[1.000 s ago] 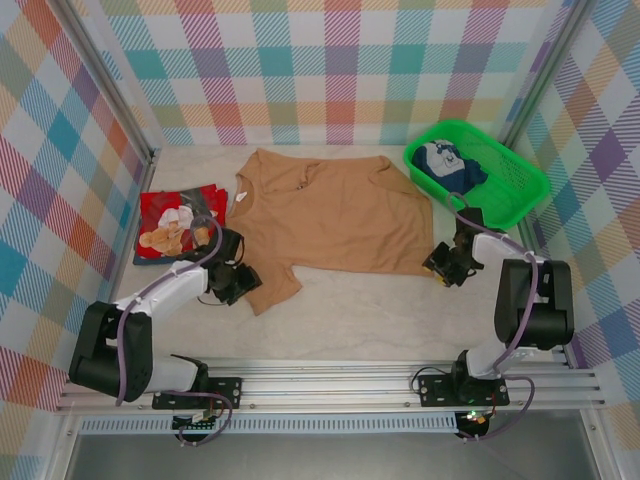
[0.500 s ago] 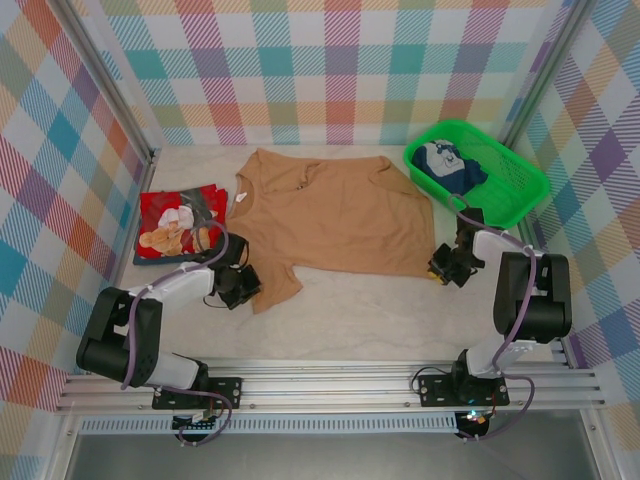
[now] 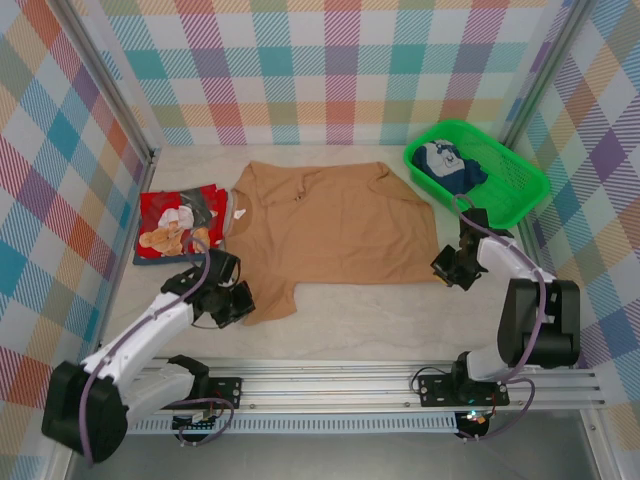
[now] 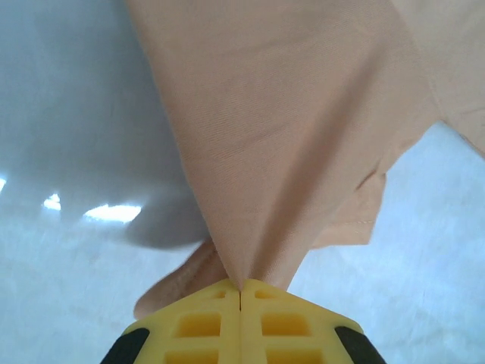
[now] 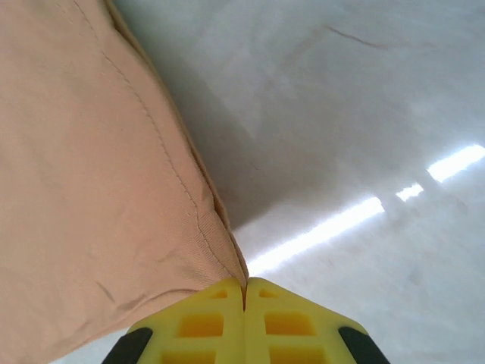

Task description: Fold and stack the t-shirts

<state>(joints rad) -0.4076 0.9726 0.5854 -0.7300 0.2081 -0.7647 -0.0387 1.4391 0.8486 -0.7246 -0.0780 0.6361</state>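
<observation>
Tan t-shirt (image 3: 330, 215): spread flat just left of the green basket (image 3: 512, 182), long axis left to right. Red t-shirt (image 3: 178, 222): well left of the basket. Left gripper (image 3: 243, 300): pinched onto the tan shirt's near-left corner, cloth tenting up from the jaws. Right gripper (image 3: 443, 265): clamped on its near-right hem corner, just below the basket. The body lies beyond both claws. Print hidden; blue-and-white cloth (image 3: 447, 165) in the basket unidentifiable.

tan t-shirt (image 4: 288, 136) cropped, red t-shirt (image 3: 175, 225) print indistinct
</observation>
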